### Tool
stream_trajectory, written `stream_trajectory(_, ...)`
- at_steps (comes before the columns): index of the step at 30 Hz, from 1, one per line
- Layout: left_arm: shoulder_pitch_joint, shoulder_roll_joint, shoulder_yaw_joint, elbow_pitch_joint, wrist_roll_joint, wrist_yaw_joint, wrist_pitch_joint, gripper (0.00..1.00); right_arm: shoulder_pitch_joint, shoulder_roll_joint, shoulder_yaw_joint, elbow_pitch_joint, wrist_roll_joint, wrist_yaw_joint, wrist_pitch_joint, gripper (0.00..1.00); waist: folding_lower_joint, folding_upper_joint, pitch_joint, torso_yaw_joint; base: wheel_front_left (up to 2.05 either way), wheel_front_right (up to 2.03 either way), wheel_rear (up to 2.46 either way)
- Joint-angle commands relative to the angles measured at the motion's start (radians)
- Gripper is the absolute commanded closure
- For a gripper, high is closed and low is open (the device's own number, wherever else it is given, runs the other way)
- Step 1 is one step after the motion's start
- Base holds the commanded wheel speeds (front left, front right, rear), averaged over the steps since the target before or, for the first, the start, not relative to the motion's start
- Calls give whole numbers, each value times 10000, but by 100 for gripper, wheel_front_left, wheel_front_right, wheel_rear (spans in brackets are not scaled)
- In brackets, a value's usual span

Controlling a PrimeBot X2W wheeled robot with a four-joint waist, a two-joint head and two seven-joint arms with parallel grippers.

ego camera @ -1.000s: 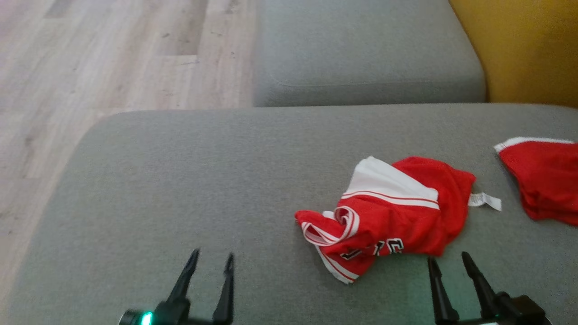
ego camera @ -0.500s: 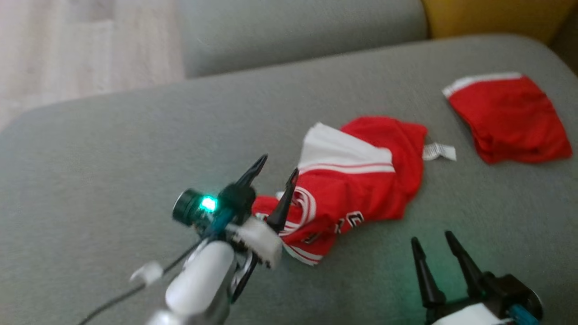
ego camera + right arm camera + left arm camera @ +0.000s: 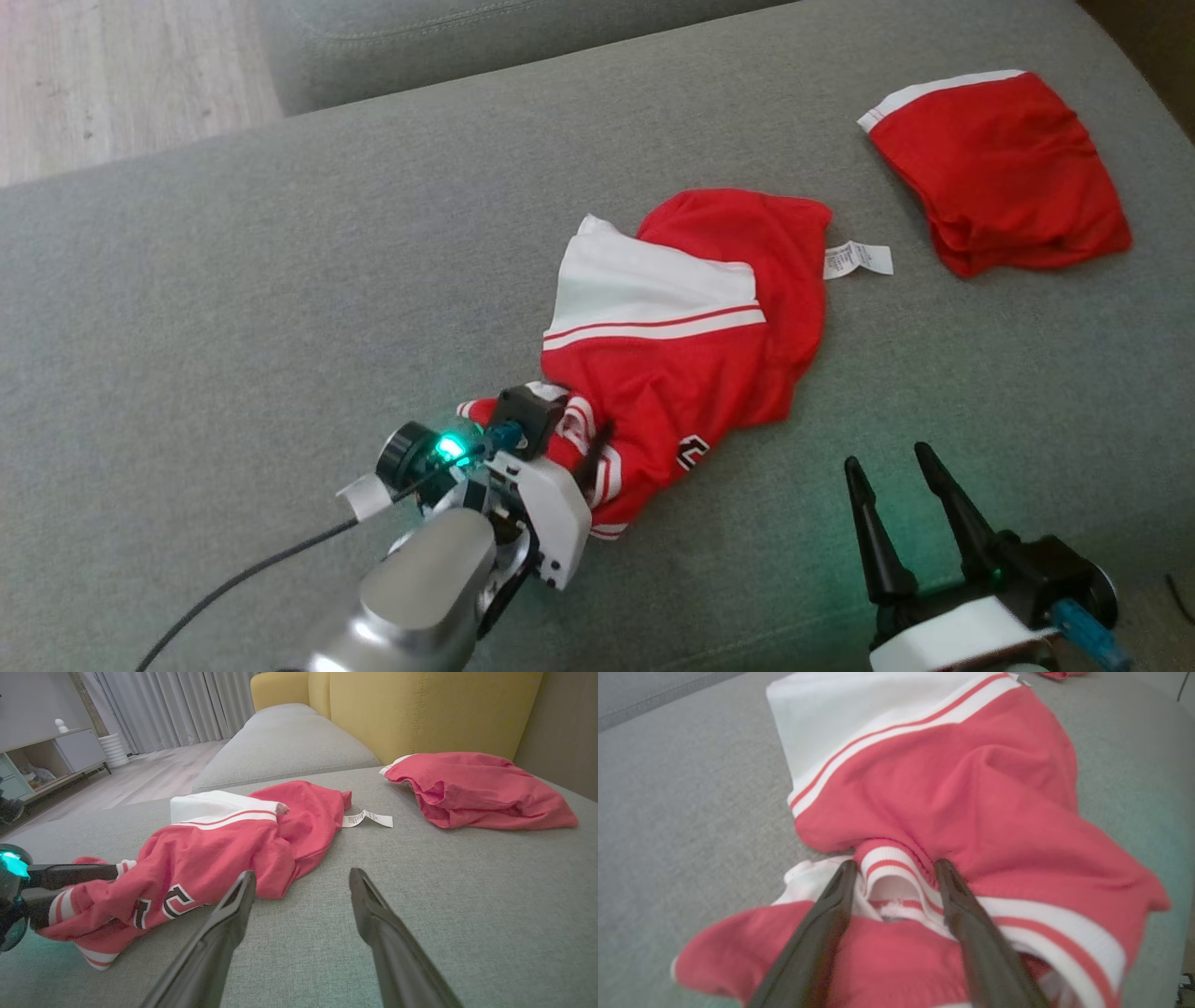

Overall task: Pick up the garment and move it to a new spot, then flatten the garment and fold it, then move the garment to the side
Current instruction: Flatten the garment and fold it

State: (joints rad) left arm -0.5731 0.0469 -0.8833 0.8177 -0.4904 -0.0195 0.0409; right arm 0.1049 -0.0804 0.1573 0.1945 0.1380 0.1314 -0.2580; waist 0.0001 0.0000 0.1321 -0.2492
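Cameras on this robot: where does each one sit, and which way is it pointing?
Head view: on the head, looking down at the grey sofa seat, red jersey and second red garment; left gripper and right gripper show.
Left wrist view: on that wrist, looking along its open fingers, which straddle the jersey's striped trim.
Right wrist view: low over the seat, facing the yellow backrest; own open fingers show.
Shared: all see the jersey.
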Motion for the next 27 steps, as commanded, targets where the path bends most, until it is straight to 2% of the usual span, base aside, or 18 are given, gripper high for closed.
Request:
stream_trajectory(1,-580,34,74,-153,-39,1,-317,100,-423,-125,280,-240,-2,-7,-38,0,-1,0,-29,-52,0,0,0)
stream_trajectory(6,-1203,34,-275,-270,68,28,-1245,100,-423,-73,332,-184,16,-7,-38,0,-1,0,-212,-225,0,0,0)
stream_trajectory(12,-3301,34,-603,-939,133,-146,-2261,100,-252,-7,222,-151,33,-7,-38,0,-1,0,-685,-448,0,0,0)
stream_trajectory(17,-5564,34,-121,-1433,40,-361,-2791,100,22,22,80,-134,29,-7,-38,0,-1,0,-1140,-389,0,0,0)
stream_trajectory(20,-6384,99,305,-1666,-97,-559,-2922,100,155,44,-92,-176,29,-7,-38,0,-1,0,-1289,-147,0,0,0)
stream_trajectory(24,-5912,703,288,-1976,-484,-868,-2796,100,325,77,-260,-309,12,-7,-38,0,-1,0,-1324,300,0,0,0)
stream_trajectory(27,-4550,1553,-57,-2486,-829,-969,-2325,100,417,94,-370,-392,-2,-7,-38,0,-1,0,-1173,656,0,0,0)
